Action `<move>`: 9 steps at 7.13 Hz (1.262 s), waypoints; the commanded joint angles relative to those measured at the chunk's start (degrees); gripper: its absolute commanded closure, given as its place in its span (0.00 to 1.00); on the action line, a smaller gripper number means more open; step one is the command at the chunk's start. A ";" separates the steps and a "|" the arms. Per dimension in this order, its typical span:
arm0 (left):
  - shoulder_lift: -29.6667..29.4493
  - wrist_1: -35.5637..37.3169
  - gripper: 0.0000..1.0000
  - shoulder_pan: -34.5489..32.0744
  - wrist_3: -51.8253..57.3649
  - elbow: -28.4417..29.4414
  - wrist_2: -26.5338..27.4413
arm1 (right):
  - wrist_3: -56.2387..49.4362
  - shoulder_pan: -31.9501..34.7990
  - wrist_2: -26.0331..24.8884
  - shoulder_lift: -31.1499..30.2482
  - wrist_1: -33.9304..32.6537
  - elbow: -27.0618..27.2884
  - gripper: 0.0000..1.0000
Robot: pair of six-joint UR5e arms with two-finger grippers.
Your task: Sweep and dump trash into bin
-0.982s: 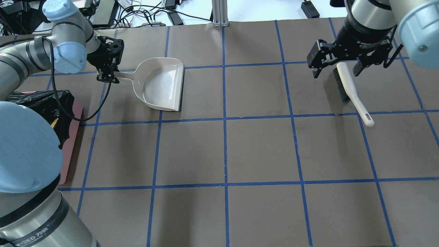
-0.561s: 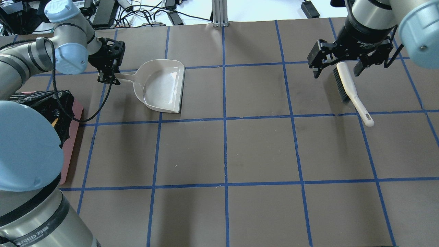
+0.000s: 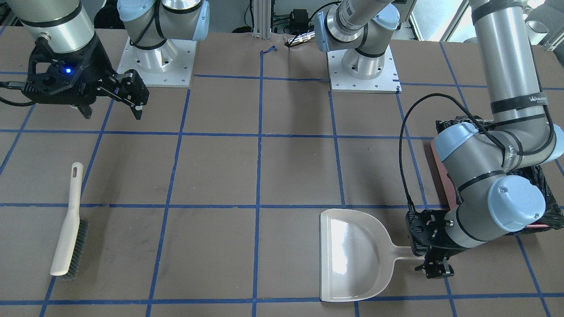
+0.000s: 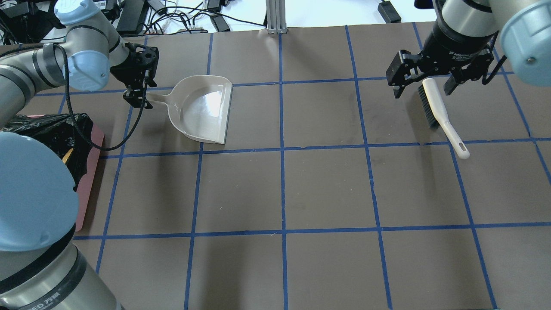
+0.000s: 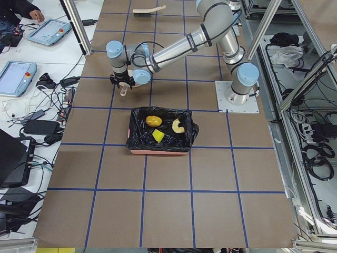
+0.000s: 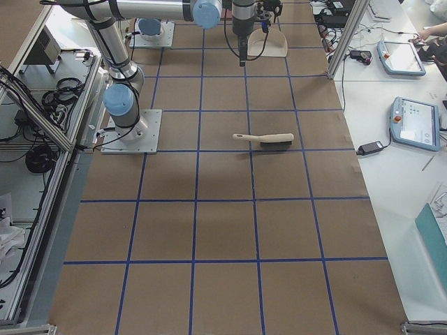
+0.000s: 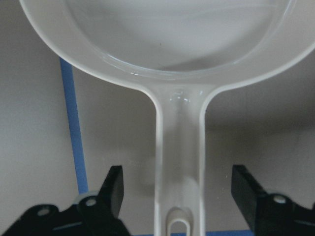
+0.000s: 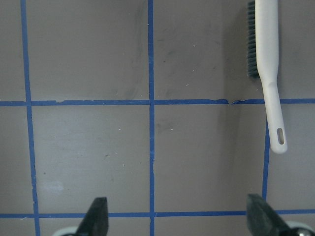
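Observation:
The three trash pieces lie in the bin (image 5: 158, 152), a pink box lined with a black bag: a yellow-brown lump (image 5: 154, 121), a curled tan piece (image 5: 179, 125) and a yellow-green wedge (image 5: 158, 136). The bin also shows at the table's left edge (image 4: 88, 189). The beige dustpan (image 4: 202, 107) lies flat and empty. My left gripper (image 4: 137, 94) is open, with its fingers on either side of the dustpan's handle (image 7: 178, 162) and clear of it. My right gripper (image 4: 423, 88) is open and empty, raised above the brush (image 4: 439, 114).
The brush lies on the table at the far right, bristles toward the middle, handle pointing toward the robot (image 8: 269, 73). Blue tape lines grid the brown table (image 4: 284, 189). Cables and power bricks (image 4: 181, 17) lie beyond the far edge.
The dustpan has shifted and turned slightly, with the left gripper at its handle moving a little with it. The right arm and the brush have not moved.

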 commanded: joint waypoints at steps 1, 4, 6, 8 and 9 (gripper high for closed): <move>4.67 -3.76 0.19 -1.31 -11.14 0.53 -0.42 | -0.16 0.00 0.00 0.00 -0.01 0.00 0.00; 13.81 -10.96 0.19 -8.14 -40.37 -0.08 4.83 | -0.16 0.00 0.00 0.00 -0.10 0.00 0.00; 19.35 -17.37 0.18 -11.77 -62.96 -0.34 4.77 | -0.16 0.00 0.00 0.00 -0.10 0.00 0.00; 24.97 -23.79 0.00 -11.87 -82.48 -0.69 4.77 | -0.16 0.00 0.09 0.00 -0.10 0.00 0.00; 27.35 -25.13 0.00 -11.87 -90.75 -1.57 4.77 | -0.16 0.00 0.09 0.00 -0.10 0.00 0.00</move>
